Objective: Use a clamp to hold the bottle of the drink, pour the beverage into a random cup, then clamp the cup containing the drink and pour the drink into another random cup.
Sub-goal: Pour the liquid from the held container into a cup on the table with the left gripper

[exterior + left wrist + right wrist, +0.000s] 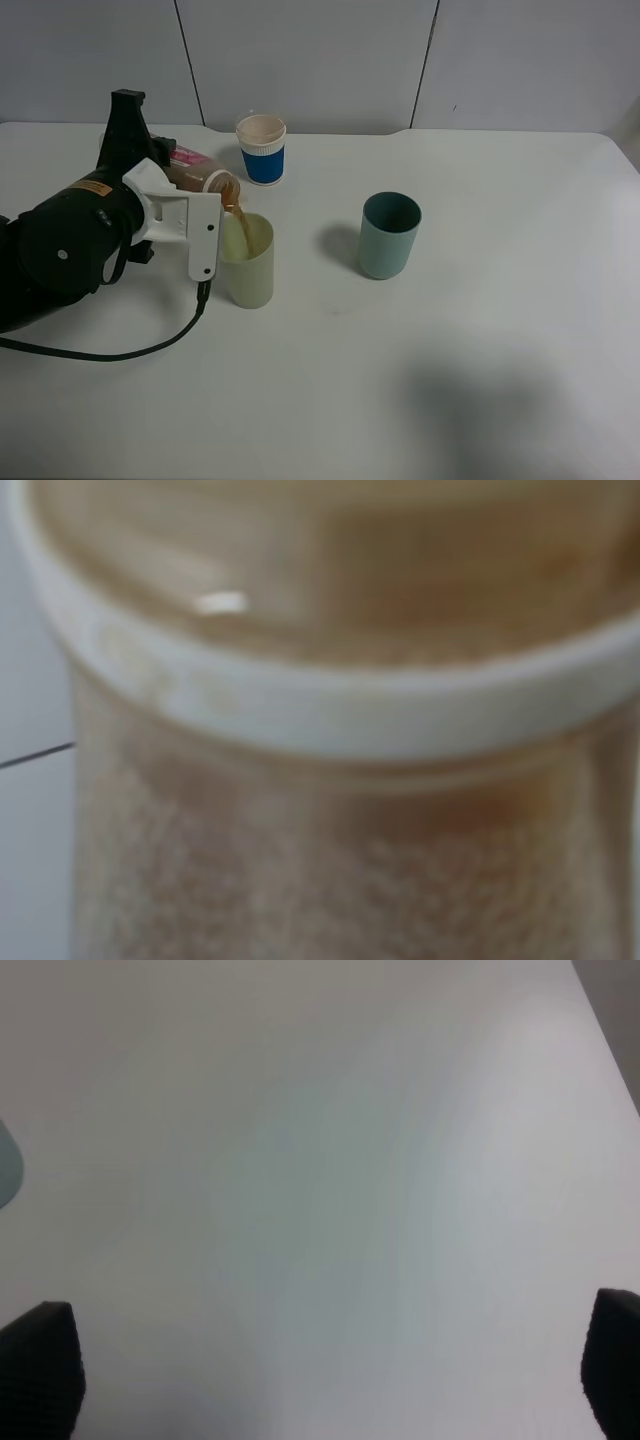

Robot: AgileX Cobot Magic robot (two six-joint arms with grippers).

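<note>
The bottle (197, 171), clamped in the left gripper (186, 197) and tipped over the rim of the yellow-green cup (249, 268), could send tea (237, 218) onto the table (450, 380) if tilted faster; the right gripper (325, 1380) hangs wide, empty.

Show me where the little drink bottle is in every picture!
Exterior high: on the left side, the bottle is tipped over the yellow-green cup.
Left wrist: the bottle fills the picture, very close and blurry.
Right wrist: not in it.
Shared landmark: the white table, also seen in the right wrist view.
</note>
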